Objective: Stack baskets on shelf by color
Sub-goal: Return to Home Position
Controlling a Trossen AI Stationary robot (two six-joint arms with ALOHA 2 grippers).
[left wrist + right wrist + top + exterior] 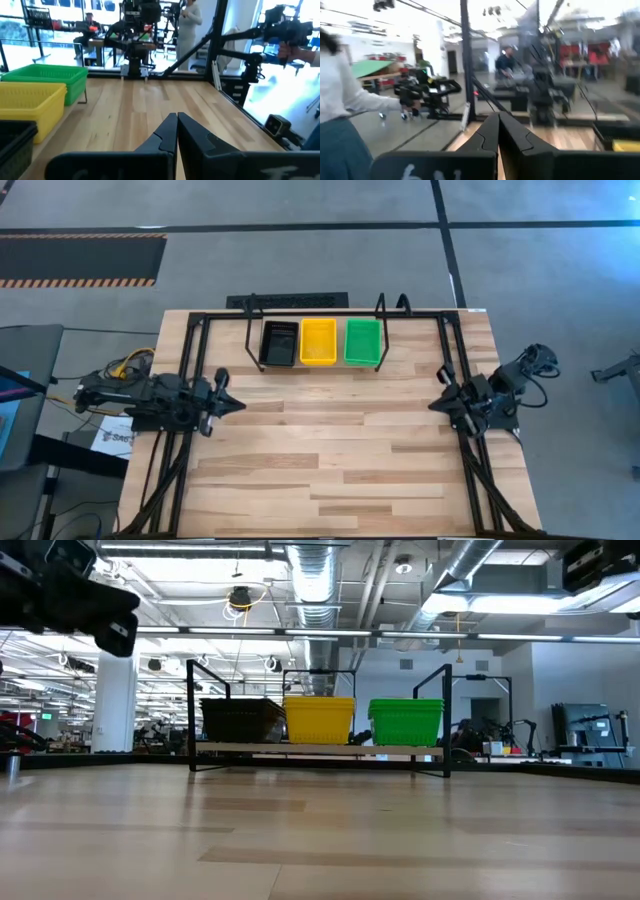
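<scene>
On the shelf [382, 310] at the table's far edge stand three stacks of baskets side by side on its wooden base: black [279, 343], yellow [318, 341], green [362, 341]. The low view shows the black stack [240, 720], the yellow stack [319, 720] and the green stack [406, 721]; how many baskets each holds I cannot tell. My left gripper [240, 404] is shut at the table's left edge, its fingers [170, 131] together, holding nothing. My right gripper [432, 405] is shut at the right edge, fingers [491, 129] together, holding nothing.
A larger black frame [190, 370] runs around the table's sides and far edge. Wide bare wood [330, 450] lies between the two arms and toward the near edge. People stand beyond the table in the wrist views.
</scene>
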